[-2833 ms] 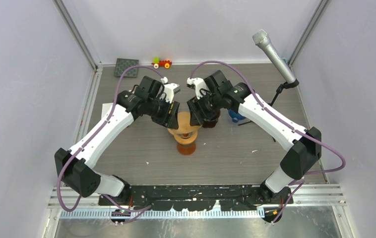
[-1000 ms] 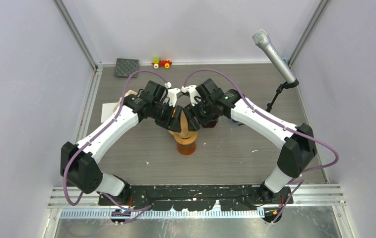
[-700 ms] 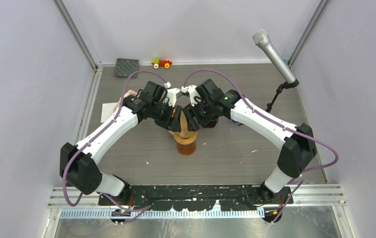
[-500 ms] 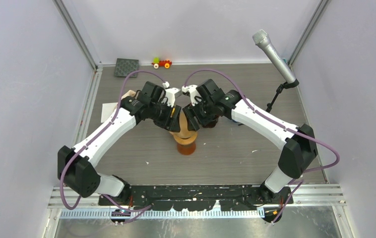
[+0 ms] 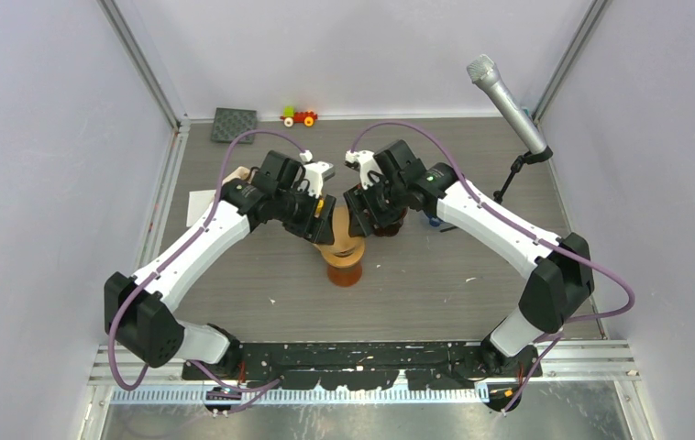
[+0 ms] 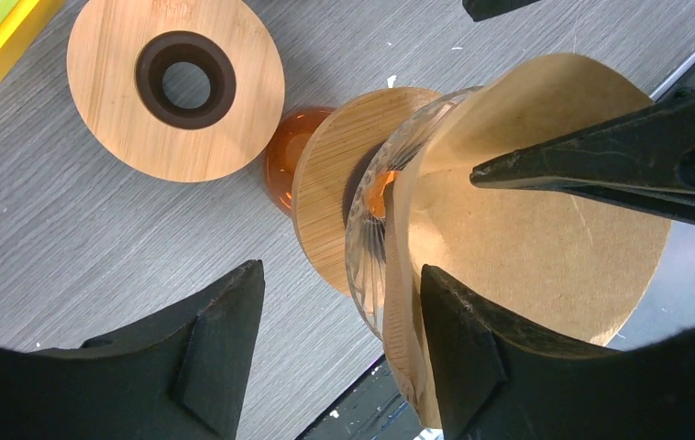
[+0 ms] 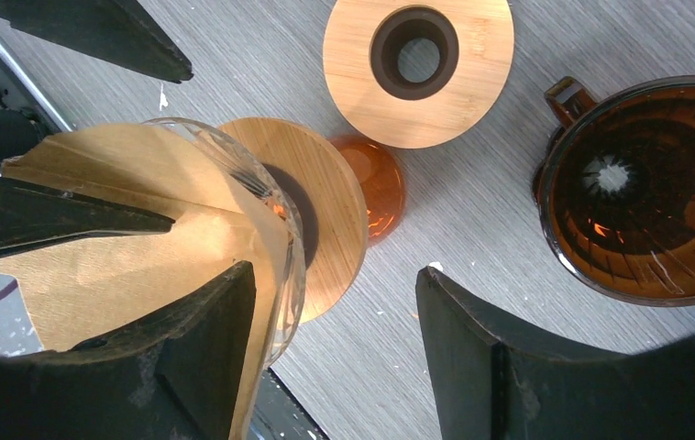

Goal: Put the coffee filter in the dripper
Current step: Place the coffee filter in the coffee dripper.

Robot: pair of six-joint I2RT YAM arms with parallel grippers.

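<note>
**Coffee filter sits in the dripper, jaws spread**

Top view: the left gripper and right gripper meet from opposite sides right over the dripper. The paper shows as a tan patch below and between them. The stand's orange foot is just past them, toward the arm bases. Coming in from both sides probably lets them settle the paper evenly.

Left wrist view: this gripper's jaws stand wide apart and clamp nothing. The glass rim and the paper's near edge lie straight ahead in the gap, and the cone spreads off to the right of its right finger. One finger of the other gripper reaches in from the right and lies across the paper. I judge it is pressing the paper to the glass wall, though contact is not certain. A loose wooden disc lies on the table ahead and to the left, well apart.

Right wrist view: these jaws are also wide open and grip nothing. The filter lies ahead of the left finger, with a finger of the left gripper laid over it. A brown glass pot stands ahead to the right, well apart. The paper appears to rest in the cone unheld.
</note>
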